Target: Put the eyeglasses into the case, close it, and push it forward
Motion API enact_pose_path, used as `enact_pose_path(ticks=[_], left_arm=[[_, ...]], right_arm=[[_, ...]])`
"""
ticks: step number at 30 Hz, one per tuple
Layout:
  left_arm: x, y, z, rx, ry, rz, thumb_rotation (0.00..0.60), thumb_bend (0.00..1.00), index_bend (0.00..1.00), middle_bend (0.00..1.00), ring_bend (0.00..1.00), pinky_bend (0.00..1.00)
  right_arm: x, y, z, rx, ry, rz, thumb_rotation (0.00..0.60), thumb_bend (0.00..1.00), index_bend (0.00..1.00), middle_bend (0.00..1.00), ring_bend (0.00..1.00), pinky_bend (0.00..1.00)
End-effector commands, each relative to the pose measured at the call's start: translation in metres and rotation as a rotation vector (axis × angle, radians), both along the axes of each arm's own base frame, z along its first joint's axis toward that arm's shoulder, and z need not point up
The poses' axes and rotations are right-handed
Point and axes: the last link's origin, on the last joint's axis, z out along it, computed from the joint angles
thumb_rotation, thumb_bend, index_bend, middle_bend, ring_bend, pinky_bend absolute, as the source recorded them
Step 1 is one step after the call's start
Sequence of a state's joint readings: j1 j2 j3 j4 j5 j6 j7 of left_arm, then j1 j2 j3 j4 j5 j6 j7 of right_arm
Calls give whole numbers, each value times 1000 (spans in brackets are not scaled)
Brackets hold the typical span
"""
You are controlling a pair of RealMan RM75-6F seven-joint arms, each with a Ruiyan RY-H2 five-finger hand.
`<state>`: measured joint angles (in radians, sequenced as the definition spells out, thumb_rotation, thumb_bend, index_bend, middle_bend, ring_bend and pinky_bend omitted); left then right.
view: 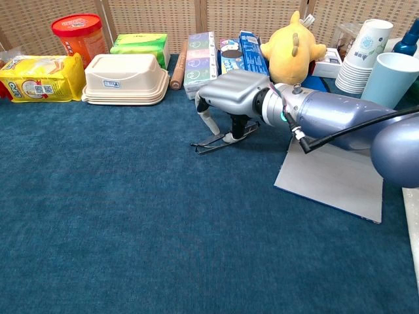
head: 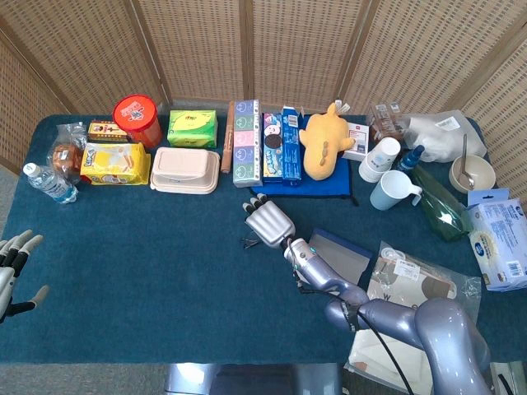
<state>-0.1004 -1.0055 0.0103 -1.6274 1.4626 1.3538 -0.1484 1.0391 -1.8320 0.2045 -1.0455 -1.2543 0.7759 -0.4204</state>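
The thin black eyeglasses (view: 219, 141) lie folded on the blue cloth near the table's middle; in the head view only a bit of the eyeglasses (head: 248, 243) peeks out at the hand's left. My right hand (view: 232, 95) arches over them, palm down, and its thumb and a finger pinch the frame while it still touches the cloth. The same right hand (head: 268, 222) shows from above. The grey case (view: 330, 180) lies flat just right of it, partly under my forearm, and the case (head: 342, 253) looks shut. My left hand (head: 12, 267) hovers at the near left edge with its fingers spread, holding nothing.
Along the back stand a red tub (head: 137, 118), a beige lunch box (head: 185, 169), snack boxes (head: 247, 141), a yellow plush toy (head: 323, 140) and cups (head: 387, 174). Bags and packets (head: 416, 284) crowd the near right.
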Motion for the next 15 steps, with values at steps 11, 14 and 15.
enact_pose_path(ticks=[11, 14, 15], left_arm=[[0, 1, -1, -3, 0, -1, 600, 283, 33, 0, 0, 0], [-1, 1, -1, -2, -1, -1, 600, 283, 33, 0, 0, 0], [-1, 1, -1, -2, 0, -1, 600, 283, 33, 0, 0, 0]], right_arm=[[-1, -1, 0, -6, -10, -5, 600, 283, 610, 257, 225, 226], [-1, -1, 0, -4, -13, -7, 600, 278, 625, 261, 229, 227], [0, -1, -1, -3, -15, -8, 600, 278, 628, 262, 230, 228]])
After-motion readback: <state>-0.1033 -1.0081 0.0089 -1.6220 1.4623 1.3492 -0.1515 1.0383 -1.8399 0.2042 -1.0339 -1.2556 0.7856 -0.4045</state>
